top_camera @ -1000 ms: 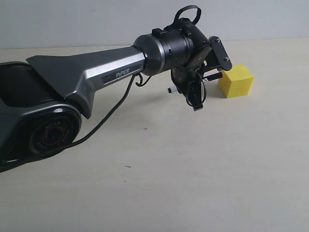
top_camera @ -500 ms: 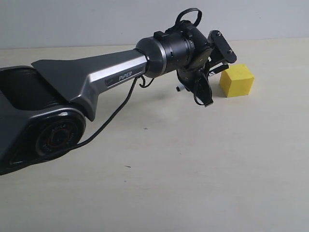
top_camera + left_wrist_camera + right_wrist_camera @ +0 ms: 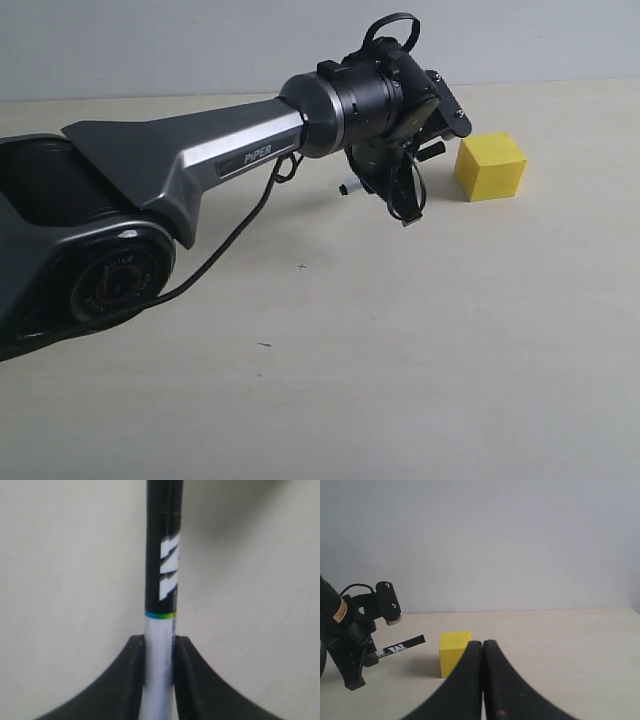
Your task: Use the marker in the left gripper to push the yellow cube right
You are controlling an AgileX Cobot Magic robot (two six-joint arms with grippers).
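Observation:
The yellow cube (image 3: 490, 166) rests on the table to the right of my left gripper (image 3: 405, 165). That gripper is shut on the marker (image 3: 432, 150), whose black cap end points at the cube with a small gap between them. In the left wrist view the white barrel sits clamped between both jaws of the left gripper (image 3: 159, 641), and the marker's (image 3: 165, 565) black cap with its white mark sticks out ahead. The right gripper (image 3: 482, 645) is shut and empty, high over the table, with the cube (image 3: 452, 650) and the marker (image 3: 402, 645) beyond it.
The dark grey PiPER arm (image 3: 200, 150) stretches in from the left, with a looped cable (image 3: 240, 215) hanging under it. A pale wall (image 3: 200, 40) runs behind the beige table (image 3: 400, 360).
The left gripper swung right until the marker's cap met the cube, then drew back left and rolled. A gap now shows between cap and cube. The cube has barely shifted.

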